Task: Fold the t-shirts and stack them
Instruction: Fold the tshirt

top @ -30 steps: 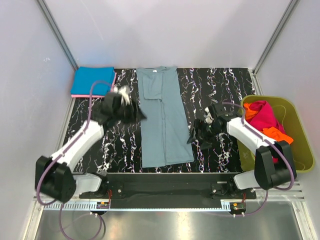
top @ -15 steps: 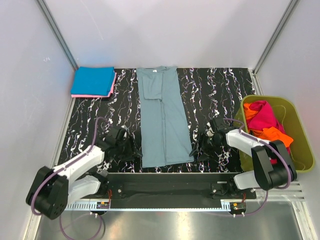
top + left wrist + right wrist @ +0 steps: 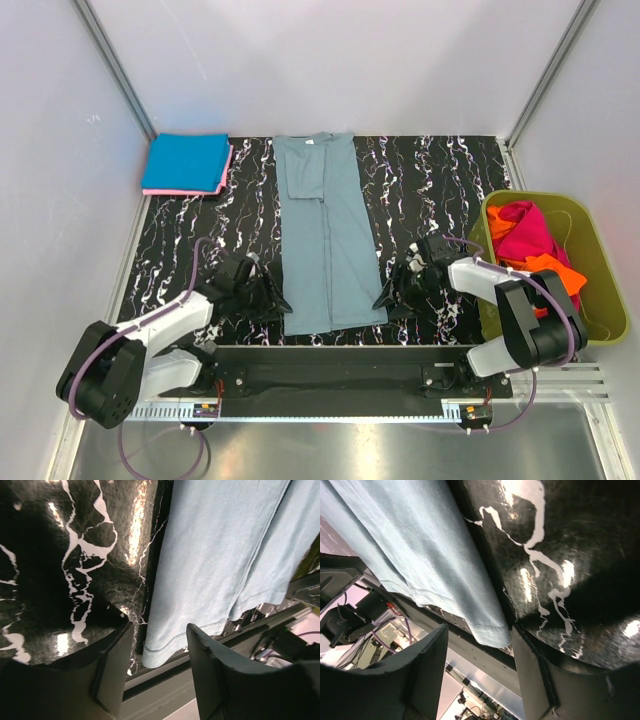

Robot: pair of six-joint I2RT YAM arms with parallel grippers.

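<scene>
The dusty grey-blue t-shirt lies as a long narrow strip down the middle of the marbled table, collar at the far end. My left gripper sits low at its near left hem corner, open. In the left wrist view the hem corner lies just ahead of the left gripper. My right gripper is at the near right hem corner, also open. The right wrist view has that corner between the spread fingers of the right gripper. Neither holds cloth.
A folded bright blue t-shirt lies on a pink one at the far left corner. The olive-green tub at the right holds crumpled magenta and orange t-shirts. The table's near edge rail runs just behind both grippers.
The left arm swung from beside the shirt's upper left back to the near left hem corner. The right gripper slid toward the near right hem corner and its jaws narrowed.
</scene>
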